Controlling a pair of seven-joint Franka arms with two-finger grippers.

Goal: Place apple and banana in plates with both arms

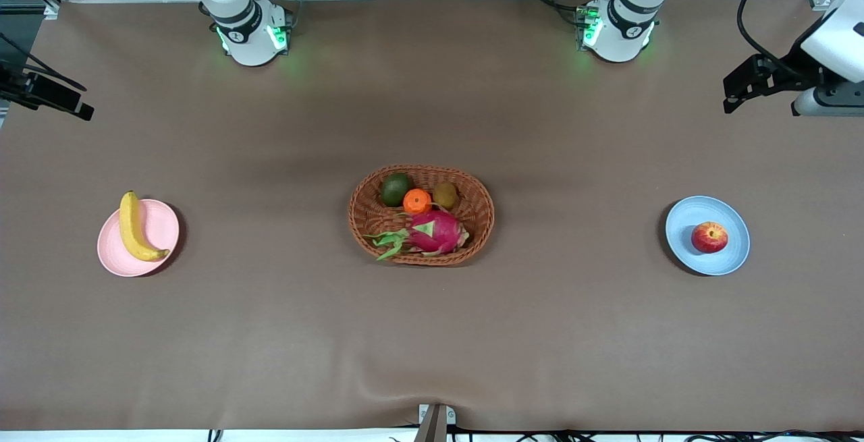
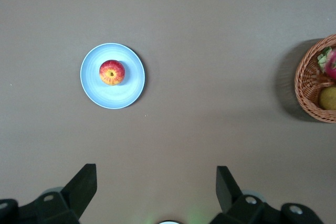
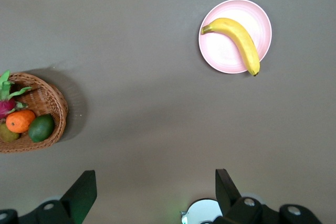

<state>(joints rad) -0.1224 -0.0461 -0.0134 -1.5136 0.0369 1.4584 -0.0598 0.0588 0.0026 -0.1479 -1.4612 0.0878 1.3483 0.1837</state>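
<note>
The apple (image 1: 709, 237) sat on the blue plate (image 1: 682, 223), the banana (image 1: 137, 227) across the pink plate (image 1: 162, 226). Left gripper (image 2: 156, 187) and right gripper (image 3: 156, 188) waited high above the surface (image 1: 432, 334), jaws spread, empty

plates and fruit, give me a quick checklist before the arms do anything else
1. Apple on blue plate: ok, it sits inside the rim.
2. Banana on pink plate: ok, though one end overhangs the rim.
3. Left claw empty: ok, fingers open over bare table.
4. Right claw empty: ok, fingers open over bare table.
5. Basket undisturbed: ok, dragon fruit, orange and two more fruits lie in it.
6. Both arms clear of the plates: ok.
</note>
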